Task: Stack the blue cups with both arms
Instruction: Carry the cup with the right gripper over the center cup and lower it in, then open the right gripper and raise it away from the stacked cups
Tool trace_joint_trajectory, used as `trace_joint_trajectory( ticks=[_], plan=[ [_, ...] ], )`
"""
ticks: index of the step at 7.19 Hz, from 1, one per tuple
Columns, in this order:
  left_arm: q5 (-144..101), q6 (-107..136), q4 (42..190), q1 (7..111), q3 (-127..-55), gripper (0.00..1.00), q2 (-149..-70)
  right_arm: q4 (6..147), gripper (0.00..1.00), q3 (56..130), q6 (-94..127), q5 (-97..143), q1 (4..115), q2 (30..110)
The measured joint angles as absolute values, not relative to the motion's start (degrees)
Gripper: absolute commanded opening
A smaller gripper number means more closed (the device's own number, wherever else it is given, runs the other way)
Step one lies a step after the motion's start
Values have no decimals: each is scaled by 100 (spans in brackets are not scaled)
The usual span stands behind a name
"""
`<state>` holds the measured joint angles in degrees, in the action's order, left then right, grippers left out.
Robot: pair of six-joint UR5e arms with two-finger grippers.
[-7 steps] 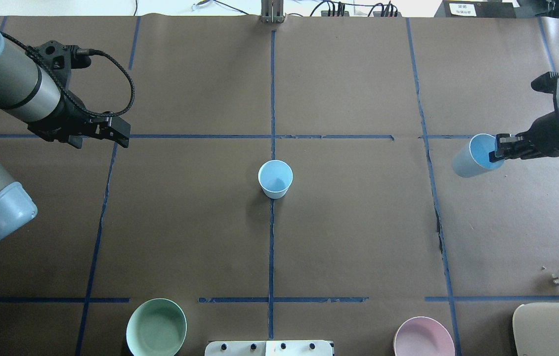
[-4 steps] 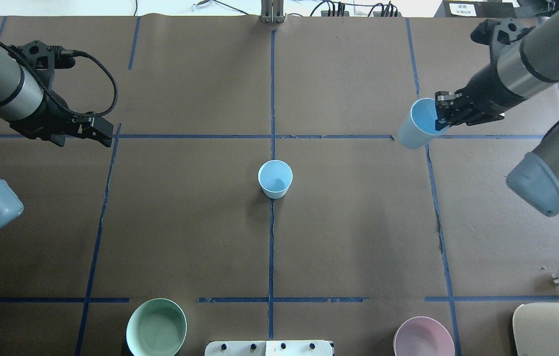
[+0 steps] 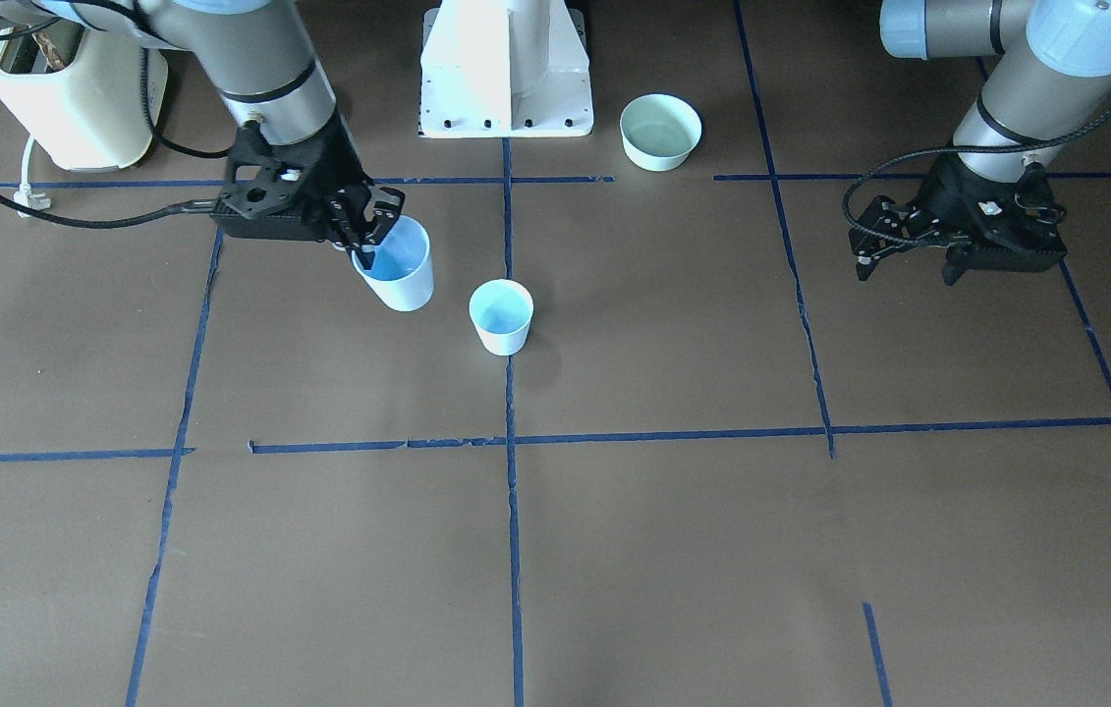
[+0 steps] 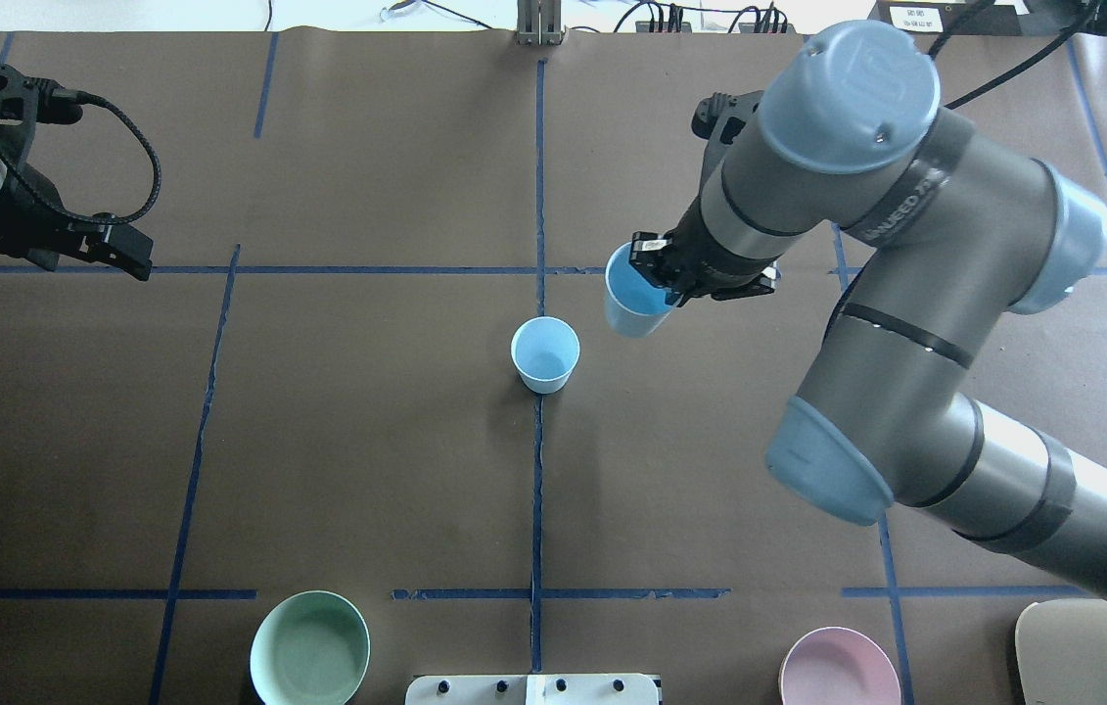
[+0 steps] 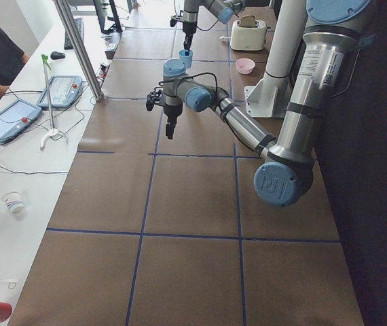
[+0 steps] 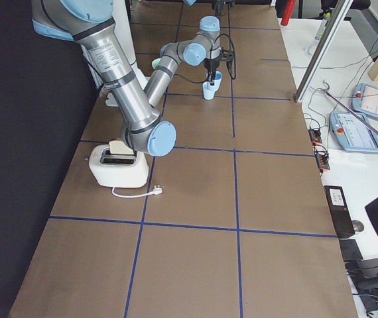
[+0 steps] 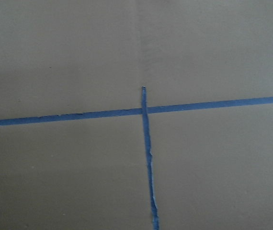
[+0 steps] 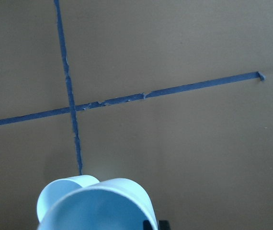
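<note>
One blue cup (image 4: 544, 354) stands upright at the table's middle, on the centre tape line; it also shows in the front view (image 3: 501, 316). My right gripper (image 4: 658, 279) is shut on the rim of the second blue cup (image 4: 633, 305), one finger inside it. It holds this cup tilted above the table, close to the right of the standing cup and apart from it (image 3: 400, 267). The held cup fills the bottom of the right wrist view (image 8: 108, 206). My left gripper (image 4: 130, 257) is open and empty, far out at the left (image 3: 866, 257).
A mint-green bowl (image 4: 309, 648) and a pink bowl (image 4: 839, 668) sit at the near edge beside the white pedestal (image 3: 506, 69). A cream toaster (image 3: 74, 93) stands at the robot's right. The right arm's elbow (image 4: 822, 470) hangs over the table's right half.
The right arm has swung in from the right edge, carrying its cup leftward to just beside the centre cup. The left gripper has drawn back further to the left.
</note>
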<state>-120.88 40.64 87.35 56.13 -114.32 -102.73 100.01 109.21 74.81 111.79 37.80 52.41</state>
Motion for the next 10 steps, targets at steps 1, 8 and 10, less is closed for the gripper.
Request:
trace_joint_trajectory(
  ticks=[1, 8, 10],
  plan=[
    [-12092, 3989, 8736, 5652, -11429, 100, -10235, 10005, 0, 10575, 7613, 11011, 3570, 4885],
    [-12094, 3946, 8744, 5670, -11428, 100, -10169, 9976, 98, 9854, 7848, 10804, 3221, 4382],
    [-12094, 3946, 8745, 5691, -11430, 100, -10169, 9970, 100, 9851, 7807, 10809, 3218, 4386]
  ],
)
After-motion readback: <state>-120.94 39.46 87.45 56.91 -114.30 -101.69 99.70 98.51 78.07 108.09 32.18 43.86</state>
